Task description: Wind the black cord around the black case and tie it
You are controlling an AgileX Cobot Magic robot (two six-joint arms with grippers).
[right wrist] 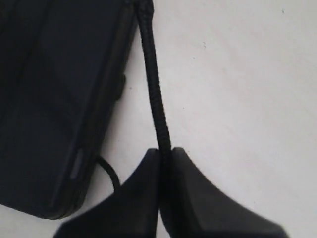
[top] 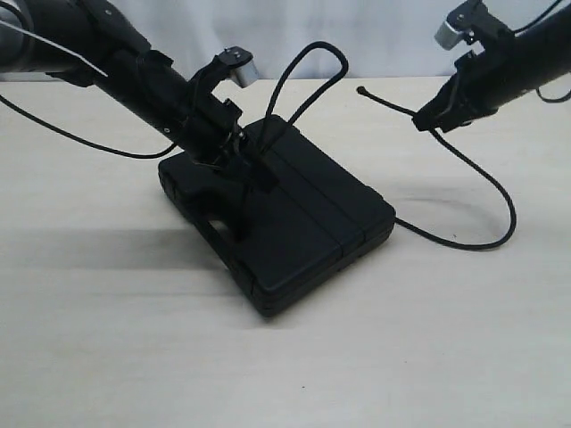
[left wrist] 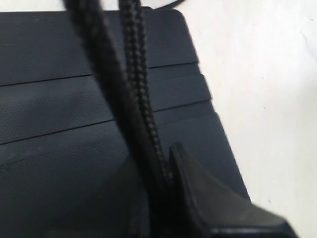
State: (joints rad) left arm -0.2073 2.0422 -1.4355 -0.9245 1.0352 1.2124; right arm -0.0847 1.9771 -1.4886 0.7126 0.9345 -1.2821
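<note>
Black case (top: 303, 223): lies flat on the table (top: 428, 357), lid up, handle slot at its left end in the exterior view and two ribs across the lid. It sits between the arms, probably so that each can reach it.
Cord (top: 486, 178): a tall loop stands up over the case. Another stretch hangs from the right arm, curves over the table and meets the case's right edge. Whether it passes underneath I cannot tell.
Left gripper (top: 234, 152): raised over the left part of the lid, clamped on two braided strands lying side by side. The wrist view shows them running across the ribs into the jaws.
Right gripper (top: 428, 120): raised off the table, well apart from the case, pinched tight on a single strand. A short knotted end sticks out past it toward the case.
Why held so: the left grip seems to hold the cord up over the lid as an anchor. The right one takes the cord close to its end, which leaves slack to swing round or thread through the loop.
Stage: judged as mid-wrap, with both arms holding cord and no tied knot visible over the case.
Risk: the loop looks springy and could flop aside if the left grip loosens.
Writing: none readable. The lid shows only a fine dimpled texture, and no brand or label shows on case, cord or arms.
</note>
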